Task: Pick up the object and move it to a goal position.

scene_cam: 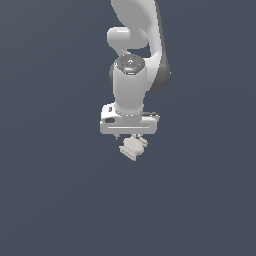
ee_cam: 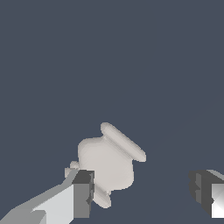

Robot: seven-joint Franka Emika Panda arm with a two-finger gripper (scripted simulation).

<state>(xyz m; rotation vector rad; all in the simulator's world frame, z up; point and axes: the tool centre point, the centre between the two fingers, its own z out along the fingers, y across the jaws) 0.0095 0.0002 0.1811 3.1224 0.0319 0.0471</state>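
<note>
The object [ee_cam: 107, 164] is a small pale beige lumpy figure with a domed middle and rounded lobes, lying on the dark grey surface. In the wrist view my gripper [ee_cam: 142, 191] is open, its two dark-padded fingers [ee_cam: 84, 192] wide apart. The object lies between them, close to one finger, which covers a small part of it; a wide gap separates it from the other finger. In the exterior view the object [scene_cam: 133, 147] shows just under the white hand, and the gripper [scene_cam: 131, 137] is directly above it, its fingertips mostly hidden by the hand.
The white arm [scene_cam: 135, 75] rises from the hand toward the top of the exterior view. A plain dark grey surface [scene_cam: 50, 190] extends all around.
</note>
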